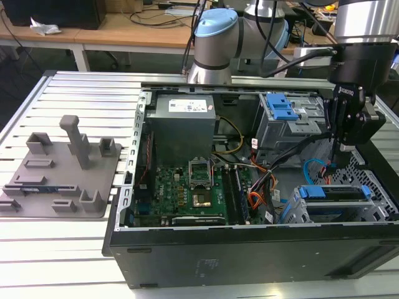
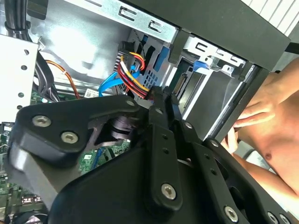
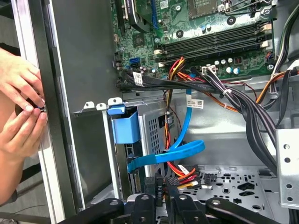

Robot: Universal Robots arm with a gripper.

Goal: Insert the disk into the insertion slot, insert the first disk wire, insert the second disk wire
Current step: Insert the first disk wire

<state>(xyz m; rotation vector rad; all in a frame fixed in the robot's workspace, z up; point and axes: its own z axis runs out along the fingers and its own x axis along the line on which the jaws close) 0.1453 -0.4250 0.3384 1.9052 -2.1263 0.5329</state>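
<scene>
Gripper (image 1: 341,148) hangs inside case (image 1: 249,255), w/ second disk wire (image 3: 173,153) looping just ahead of it. Disk (image 1: 335,192) sits in insertion slot (image 1: 297,215), just below & beside gripper. Motherboard (image 1: 187,187) lies well apart. Person's hands (image 3: 18,81) are outside case wall, beyond slot.

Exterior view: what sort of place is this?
Probably a robotics lab or workshop: an open computer case sits on a slatted metal table, with a robot arm and cluttered wooden benches behind.

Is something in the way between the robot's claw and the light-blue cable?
Probably. In the first wrist view, a bundle of red and yellow wires with a dark plug lies between the gripper and the looping light-blue cable.
</scene>
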